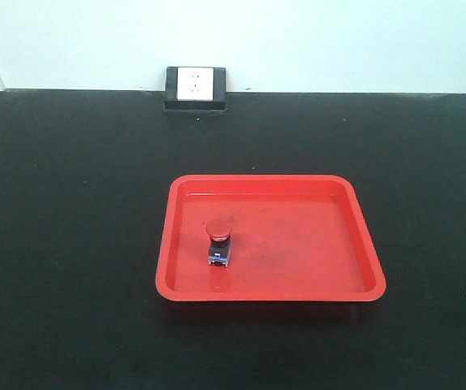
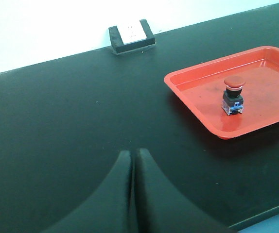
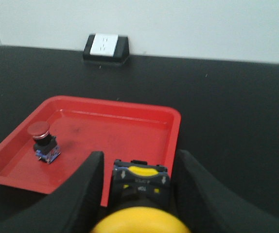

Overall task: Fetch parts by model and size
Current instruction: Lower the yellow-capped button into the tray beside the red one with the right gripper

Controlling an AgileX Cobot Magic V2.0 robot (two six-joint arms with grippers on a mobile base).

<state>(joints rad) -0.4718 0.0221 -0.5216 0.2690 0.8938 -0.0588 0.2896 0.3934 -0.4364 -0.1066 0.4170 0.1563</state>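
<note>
Yellow-capped push button (image 3: 138, 180) sits clamped in the right gripper (image 3: 138, 162) right of the red tray (image 3: 176, 121), where the red-capped button (image 3: 41, 138) stands at left, so delivery probably needs a leftward carry and release; left gripper (image 2: 132, 162) fingers are together

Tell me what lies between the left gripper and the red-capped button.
Left wrist view: from the left gripper to the red-capped button, only bare black tabletop and the red tray's near rim.
</note>
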